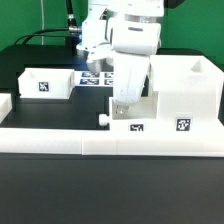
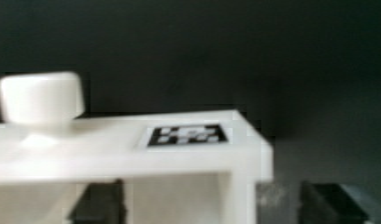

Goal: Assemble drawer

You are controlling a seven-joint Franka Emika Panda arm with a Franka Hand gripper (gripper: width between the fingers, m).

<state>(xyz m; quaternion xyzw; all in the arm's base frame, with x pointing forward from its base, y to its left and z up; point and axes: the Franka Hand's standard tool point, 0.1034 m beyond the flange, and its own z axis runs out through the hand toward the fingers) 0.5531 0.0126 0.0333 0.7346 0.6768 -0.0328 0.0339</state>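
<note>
While the gripper [image 1: 124, 103] hangs low over the knobbed tray [image 1: 135, 122] behind the border bar [image 1: 60, 143], its fingers [image 2: 102, 200] stand wide apart, one on each side of the tray's side wall, clamping nothing. The knob [image 2: 39, 98] and the tag [image 2: 183, 135] show in the wrist view. The box housing [image 1: 185, 90] sits just beside the tray on the exterior view's right. The second tray [image 1: 45, 83] is well apart on the left.

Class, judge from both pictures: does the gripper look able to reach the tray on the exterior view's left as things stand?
Probably yes. The left tray sits in the open on the table with nothing above it. The gripper hangs over the near tray, and its fingers look spread, apparently holding nothing.
</note>
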